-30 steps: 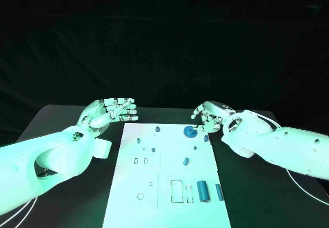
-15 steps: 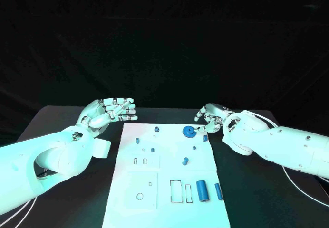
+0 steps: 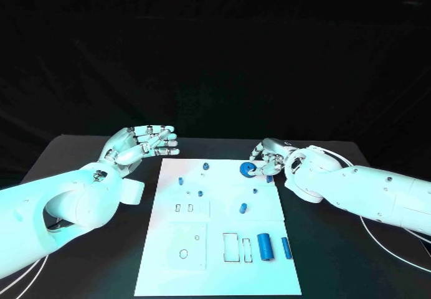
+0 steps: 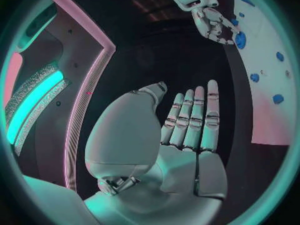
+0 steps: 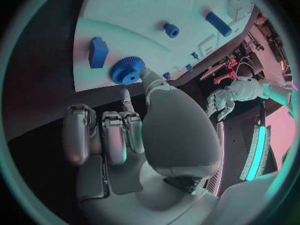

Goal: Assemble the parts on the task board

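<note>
the white rectangular task board (image 3: 220,227) lies in the middle of the black bench (image 3: 63,149), running from the frame's centre down to its lower edge. near the board's upper right corner sits a round blue toothed gear (image 3: 247,169), and the right robot hand (image 3: 272,157) is beside it, a fingertip at the gear's rim in the right wrist view; whether it truly grips the gear i cannot tell. a blue block-shaped part (image 5: 97,51) stands just beside the gear. the left robot hand (image 3: 141,146) hovers at the board's upper left corner, fingers extended together, holding nothing. several small blue pegs (image 3: 205,167) stand along the board's upper half. lower right, a blue cylinder (image 3: 264,246) and a thinner blue rod (image 3: 286,248) lie loose beside outlined empty slots (image 3: 231,246). judging by these, assembly looks early: most parts remain unseated.
</note>
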Controlling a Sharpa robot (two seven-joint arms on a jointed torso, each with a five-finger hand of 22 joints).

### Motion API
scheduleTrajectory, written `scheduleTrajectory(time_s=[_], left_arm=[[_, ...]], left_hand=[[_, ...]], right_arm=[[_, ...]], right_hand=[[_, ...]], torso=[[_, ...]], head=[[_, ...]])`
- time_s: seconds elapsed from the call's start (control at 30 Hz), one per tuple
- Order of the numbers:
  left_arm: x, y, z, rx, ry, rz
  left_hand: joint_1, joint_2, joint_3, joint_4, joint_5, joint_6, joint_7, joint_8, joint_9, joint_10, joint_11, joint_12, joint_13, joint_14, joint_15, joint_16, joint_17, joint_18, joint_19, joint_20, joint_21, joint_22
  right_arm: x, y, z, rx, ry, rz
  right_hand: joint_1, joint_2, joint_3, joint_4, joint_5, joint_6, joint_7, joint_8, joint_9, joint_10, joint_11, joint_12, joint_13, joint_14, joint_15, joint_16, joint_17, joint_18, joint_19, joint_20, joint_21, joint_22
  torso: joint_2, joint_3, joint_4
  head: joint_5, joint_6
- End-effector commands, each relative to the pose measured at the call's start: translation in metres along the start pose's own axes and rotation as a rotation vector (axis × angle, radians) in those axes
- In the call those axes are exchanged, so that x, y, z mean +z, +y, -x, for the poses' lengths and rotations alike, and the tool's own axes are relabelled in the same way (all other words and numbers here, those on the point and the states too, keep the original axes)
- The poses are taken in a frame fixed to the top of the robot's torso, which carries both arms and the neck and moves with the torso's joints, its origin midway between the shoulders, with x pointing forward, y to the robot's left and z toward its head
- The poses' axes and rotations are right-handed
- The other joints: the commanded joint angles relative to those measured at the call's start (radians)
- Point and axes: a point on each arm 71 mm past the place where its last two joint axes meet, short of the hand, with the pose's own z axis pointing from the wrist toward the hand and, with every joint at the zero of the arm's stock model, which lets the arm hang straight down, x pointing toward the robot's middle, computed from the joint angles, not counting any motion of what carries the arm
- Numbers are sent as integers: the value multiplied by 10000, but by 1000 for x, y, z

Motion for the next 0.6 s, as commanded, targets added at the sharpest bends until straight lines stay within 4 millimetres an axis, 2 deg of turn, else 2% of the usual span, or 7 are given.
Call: scheduleTrajectory(time_s=[0.03, 0.33, 0.6], left_arm=[[1, -1, -2, -105, 193, -110], [1, -1, -3, -103, 216, -108], [2, -1, -3, -100, 215, -100]], left_hand=[[-97, -35, 33, 16, -56, -46, 311, 28, 14, -7, 80, -68, -11, -43, -5, -30, 17, 111, -43, 38, 66, -5], [-97, -35, 33, 16, -56, -46, 311, 28, 14, -7, 80, -68, -11, -43, -5, -30, 17, 111, -43, 38, 66, -5], [-97, -35, 33, 16, -56, -46, 311, 28, 14, -7, 80, -68, -11, -43, -5, -30, 17, 111, -43, 38, 66, -5]], right_arm=[[2, 0, -3, -1, 194, -9], [7, -3, -3, -33, 113, -180], [9, -1, -6, 9, 280, -168]], right_hand=[[42, 49, -75, 33, 33, -37, 5, -11, 15, 819, 53, -13, 2339, 1015, 47, 27, 2418, -97, 22, 3, 0, 580], [82, 118, -117, 107, 40, -48, 9, -11, 19, 812, 58, -21, 2332, 1019, 51, 34, 2438, -99, 25, 7, 7, 595], [120, 182, -129, 164, 43, -37, 10, -2, 25, 813, 59, -20, 2334, 1019, 54, 35, 2441, -104, 36, 11, 25, 621]], torso=[[-8, 6, -2], [-1, 7, 23], [2, 7, -3]], head=[[-13, -21], [-31, -26], [-5, -51]])
